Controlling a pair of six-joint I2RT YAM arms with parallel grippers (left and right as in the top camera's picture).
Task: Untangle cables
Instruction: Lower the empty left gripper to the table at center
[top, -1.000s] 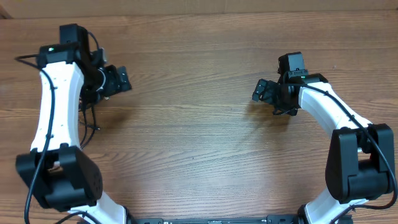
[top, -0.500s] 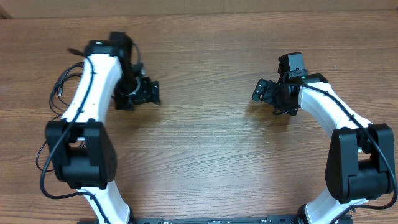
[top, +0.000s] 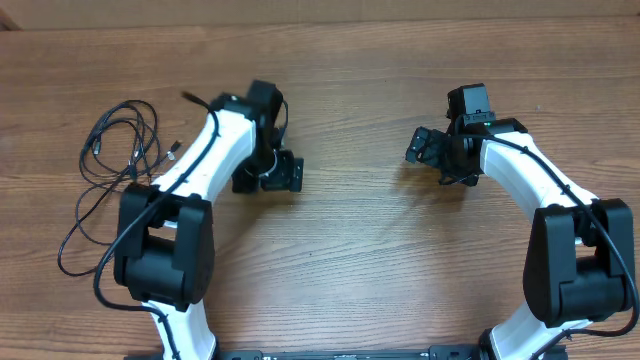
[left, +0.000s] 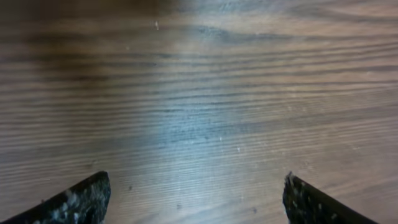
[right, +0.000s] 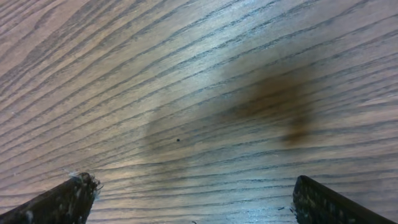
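The cables (top: 108, 160) lie as loose thin black loops with small plug ends at the far left of the wooden table (top: 350, 260), seen only in the overhead view. My left gripper (top: 292, 174) is open and empty over bare wood right of the cables; the left wrist view (left: 196, 186) shows only wood between its spread fingertips. My right gripper (top: 415, 146) is open and empty over bare wood at the right; the right wrist view (right: 196, 190) shows only wood grain between its fingers.
The table's far edge (top: 320, 22) runs along the top of the overhead view. Thicker black wires run along each arm. Both arm bases stand at the near edge.
My left arm has swung right across the table, uncovering the cables that lay under and beside it. The right arm has not moved.
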